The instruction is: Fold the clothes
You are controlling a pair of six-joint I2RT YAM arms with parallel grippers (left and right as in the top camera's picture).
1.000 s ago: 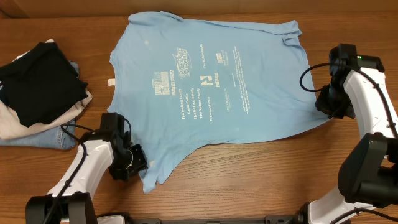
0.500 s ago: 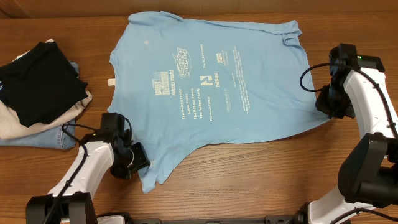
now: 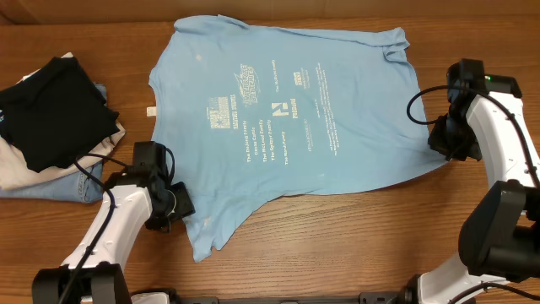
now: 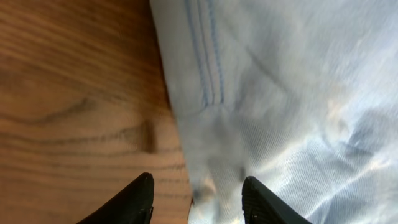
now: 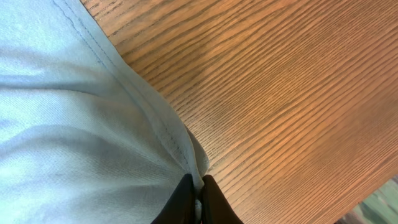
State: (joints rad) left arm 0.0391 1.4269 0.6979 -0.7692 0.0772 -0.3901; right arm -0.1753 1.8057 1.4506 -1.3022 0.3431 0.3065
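Observation:
The light blue T-shirt lies spread flat on the wooden table, white lettering facing up. My left gripper is at the shirt's near-left sleeve edge. In the left wrist view it stands open. One fingertip is over bare wood and the other over the cloth, and the sleeve's edge lies loose between them. My right gripper is at the shirt's right hem. In the right wrist view it is shut on a pinch of the hem.
A pile of other clothing sits at the left edge: a black folded garment on top, a beige piece under it, and folded denim jeans at the bottom. The left arm's cable hangs close to the jeans.
My left gripper has shifted away from the near edge and slightly left along the sleeve, and its jaws have spread wider. The right arm and the shirt have not moved.

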